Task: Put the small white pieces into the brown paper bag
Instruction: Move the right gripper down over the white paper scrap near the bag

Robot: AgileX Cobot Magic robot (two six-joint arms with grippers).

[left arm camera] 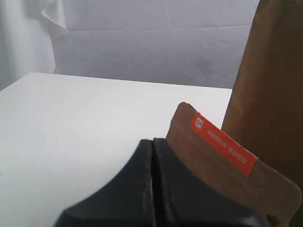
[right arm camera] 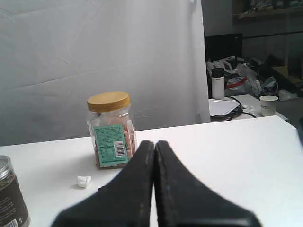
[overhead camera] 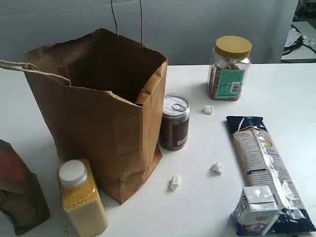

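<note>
The tall brown paper bag [overhead camera: 98, 108] stands open on the white table, left of centre. Three small white pieces lie on the table to its right: one [overhead camera: 175, 182] near the bag's front corner, one [overhead camera: 217, 168] further right, and one [overhead camera: 208, 109] by the yellow-lidded jar, also visible in the right wrist view [right arm camera: 84, 181]. Neither gripper appears in the exterior view. My left gripper [left arm camera: 153, 142] is shut and empty, beside the dark pouch and the brown paper bag [left arm camera: 270, 94]. My right gripper [right arm camera: 155, 143] is shut and empty, facing the jar.
A dark can [overhead camera: 175, 121] stands right beside the bag. A yellow-lidded jar [overhead camera: 229, 68] is at the back, a long blue packet [overhead camera: 264, 163] and a small carton [overhead camera: 256, 210] at the right, a grain jar [overhead camera: 82, 197] and a dark brown pouch [overhead camera: 17, 187] at front left.
</note>
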